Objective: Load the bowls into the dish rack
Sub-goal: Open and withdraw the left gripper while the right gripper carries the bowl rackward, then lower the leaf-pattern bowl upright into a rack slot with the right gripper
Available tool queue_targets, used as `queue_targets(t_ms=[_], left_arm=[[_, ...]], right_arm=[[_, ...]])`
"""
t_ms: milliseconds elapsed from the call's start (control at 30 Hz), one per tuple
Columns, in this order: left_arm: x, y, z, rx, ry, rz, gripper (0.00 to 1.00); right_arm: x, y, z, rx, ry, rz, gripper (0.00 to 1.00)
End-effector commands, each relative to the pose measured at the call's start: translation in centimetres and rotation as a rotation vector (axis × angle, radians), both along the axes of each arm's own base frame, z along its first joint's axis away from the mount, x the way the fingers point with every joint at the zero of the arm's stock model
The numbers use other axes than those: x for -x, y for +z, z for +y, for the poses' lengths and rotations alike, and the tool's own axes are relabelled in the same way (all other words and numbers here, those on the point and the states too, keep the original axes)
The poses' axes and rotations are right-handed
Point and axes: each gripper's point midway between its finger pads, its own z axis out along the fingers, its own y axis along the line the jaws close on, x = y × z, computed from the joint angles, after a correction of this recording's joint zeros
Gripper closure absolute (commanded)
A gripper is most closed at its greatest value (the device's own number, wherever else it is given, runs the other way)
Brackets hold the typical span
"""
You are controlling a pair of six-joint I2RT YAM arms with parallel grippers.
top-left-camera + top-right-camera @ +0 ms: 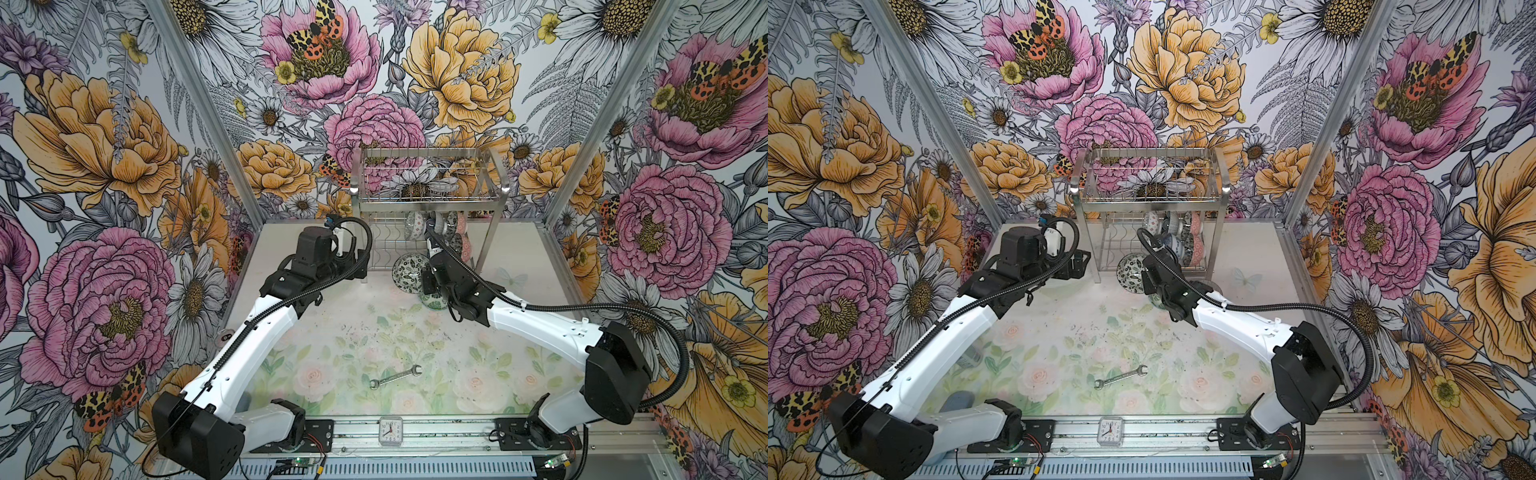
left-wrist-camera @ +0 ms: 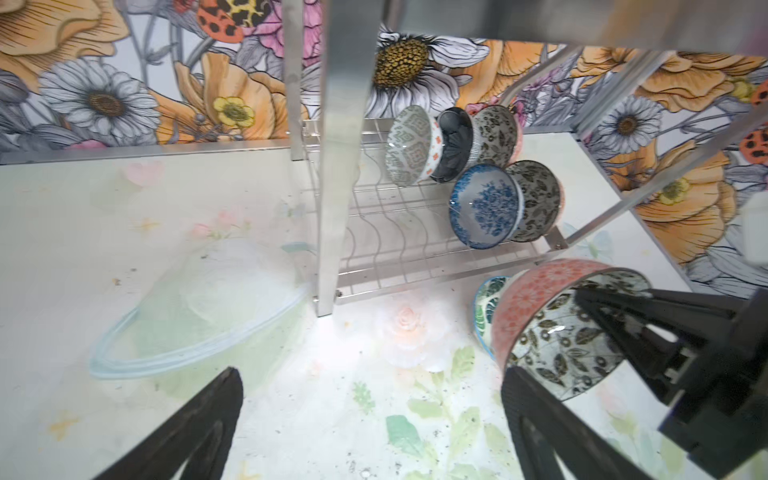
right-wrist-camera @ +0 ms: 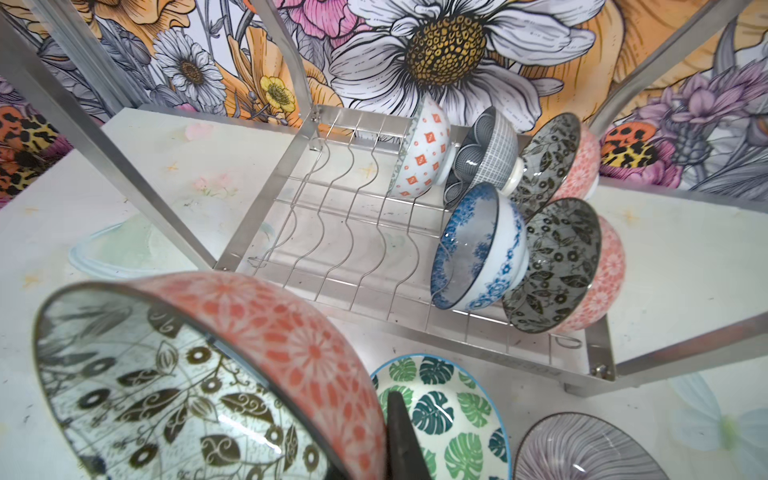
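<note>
The dish rack (image 1: pixel 428 178) stands at the back of the table. Several bowls stand on edge at the right end of its lower shelf (image 3: pixel 353 249), among them a blue-white floral one (image 3: pixel 473 249). My right gripper (image 3: pixel 370 449) is shut on the rim of a pink bowl with a black-and-white floral inside (image 3: pixel 187 374), tilted above the table before the rack (image 1: pixel 409 270). My left gripper (image 2: pixel 374 395) is open and holds nothing, just left of that bowl (image 2: pixel 557 332). A green leaf bowl (image 3: pixel 453 407) and a grey-striped bowl (image 3: pixel 582 449) sit on the table below.
The rack's front left leg (image 2: pixel 336 166) rises close ahead of my left gripper. A translucent blue-rimmed round shape (image 2: pixel 187 316) lies on the table left of the rack. A wrench (image 1: pixel 395 377) lies mid-table and a small clock (image 1: pixel 390 431) at the front rail.
</note>
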Motion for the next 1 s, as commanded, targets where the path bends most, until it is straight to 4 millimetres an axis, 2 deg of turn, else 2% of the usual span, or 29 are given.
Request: queue_targets(t_ms=[0, 267, 600, 800, 967], left_arm=[[0.7, -1.0, 1.5, -0.078, -0.029, 0.035, 0.01], [0.5, -1.6, 3.7, -0.101, 0.023, 0.035, 0.01], [0.8, -1.5, 4.9, -0.126, 0.066, 0.021, 0.01], [0.9, -1.1, 5.1, -0.125, 0.075, 0.005, 0.01], [1.1, -0.8, 5.3, -0.127, 0.081, -0.005, 0.01]], right_arm=[[-2.2, 3.2, -1.2, 0.075, -0.097, -0.128, 1.00], [-4.7, 2.7, -3.6, 0.320, -0.267, -0.176, 1.00], [-8.9, 1.6, -2.7, 0.539, -0.330, -0.236, 1.00], [-11.0, 1.6, -2.4, 0.597, -0.341, -0.274, 1.00], [-12.8, 0.4, -2.5, 0.636, -0.351, -0.272, 1.00]])
